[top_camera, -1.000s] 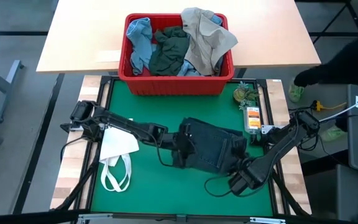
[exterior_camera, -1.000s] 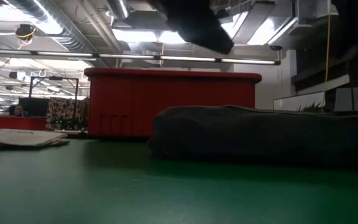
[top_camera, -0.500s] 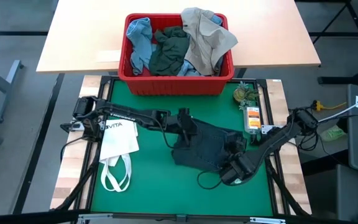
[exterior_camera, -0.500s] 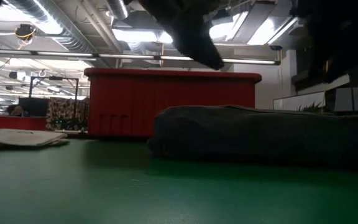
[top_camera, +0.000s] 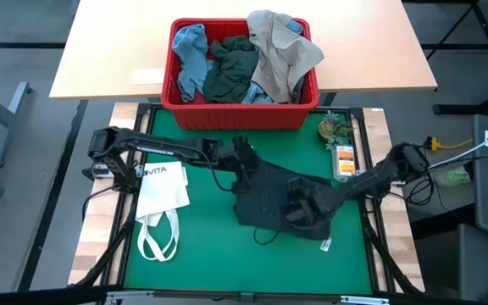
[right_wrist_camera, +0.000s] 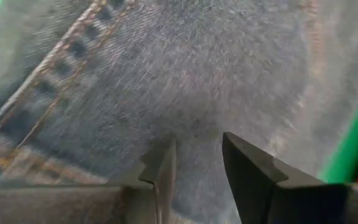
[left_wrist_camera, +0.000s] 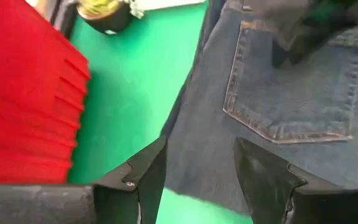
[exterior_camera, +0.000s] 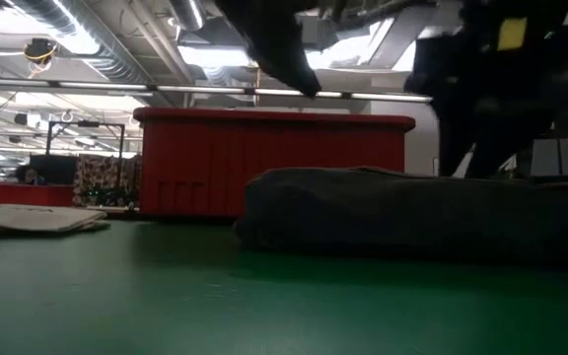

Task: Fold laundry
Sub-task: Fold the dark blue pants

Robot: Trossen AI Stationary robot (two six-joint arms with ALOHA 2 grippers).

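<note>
The right gripper has moved inward over the jeans (top_camera: pixel 282 199), the left toward the red bin: left gripper (left_wrist_camera: pixel 197 165) open above the denim's edge, right gripper (right_wrist_camera: pixel 197 163) open, hovering close; folding likely continues.

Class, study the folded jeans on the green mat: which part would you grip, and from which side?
Probably the jeans' free edge nearest the red bin, coming from above: they lie flat and folded, so only an edge gives the fingers a fold to pinch. The left gripper already hovers open there.

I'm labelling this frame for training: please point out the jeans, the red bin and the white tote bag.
jeans (top_camera: pixel 278 199), high view, middle of the dark denim.
red bin (top_camera: pixel 235 114), high view, its front wall.
white tote bag (top_camera: pixel 161 191), high view, the bag's flat body.
</note>
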